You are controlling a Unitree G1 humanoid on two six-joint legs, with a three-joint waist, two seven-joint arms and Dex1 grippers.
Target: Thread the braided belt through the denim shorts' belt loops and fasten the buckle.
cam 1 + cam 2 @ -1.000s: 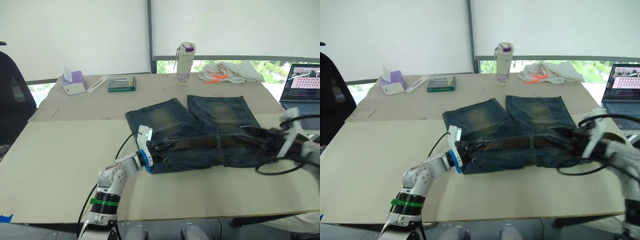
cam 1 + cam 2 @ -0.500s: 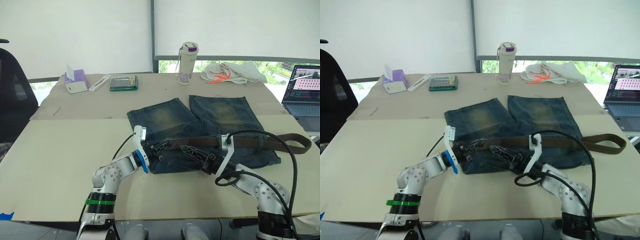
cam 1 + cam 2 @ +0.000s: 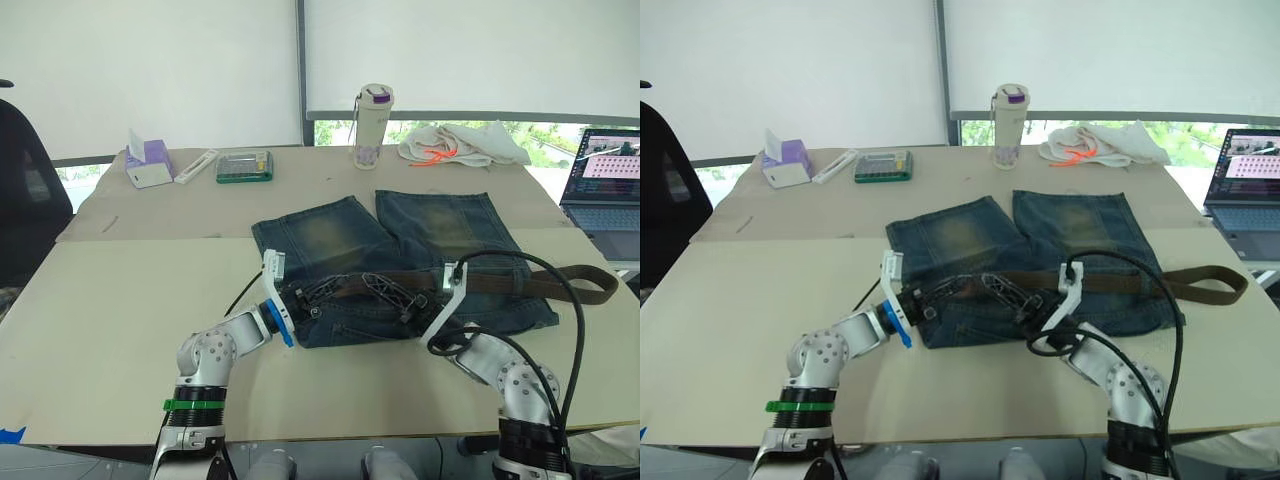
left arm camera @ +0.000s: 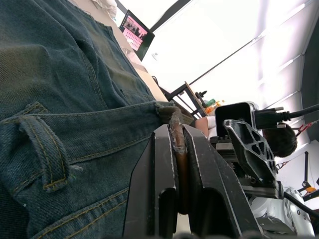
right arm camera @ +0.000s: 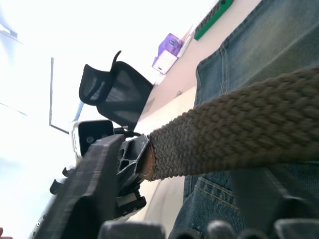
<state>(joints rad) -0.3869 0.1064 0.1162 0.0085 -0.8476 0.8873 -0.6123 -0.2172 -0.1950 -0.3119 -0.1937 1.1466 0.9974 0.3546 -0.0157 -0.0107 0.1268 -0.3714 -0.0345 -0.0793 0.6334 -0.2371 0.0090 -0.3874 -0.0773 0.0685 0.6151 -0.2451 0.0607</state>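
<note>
L gripper [image 3: 318, 297], frame centre, clenches dark brown braided belt [image 3: 500, 281] tip at faded blue denim shorts [image 3: 440, 232] waistband. R gripper [image 3: 400, 300] jaws: closing, straddling strap. Risk: tip slips out if R tugs.

The braided belt [image 5: 234, 144] ran across the middle of the frame from the right edge, over the denim shorts [image 5: 259, 55]. Its tan tip met the left gripper [image 5: 130, 158] at centre left. The right gripper's own fingers [image 5: 82, 199] rose spread from the bottom. A black chair [image 5: 112, 92] and purple box [image 5: 167, 52] stood above, by the tabletop [image 5: 174, 84].
</note>
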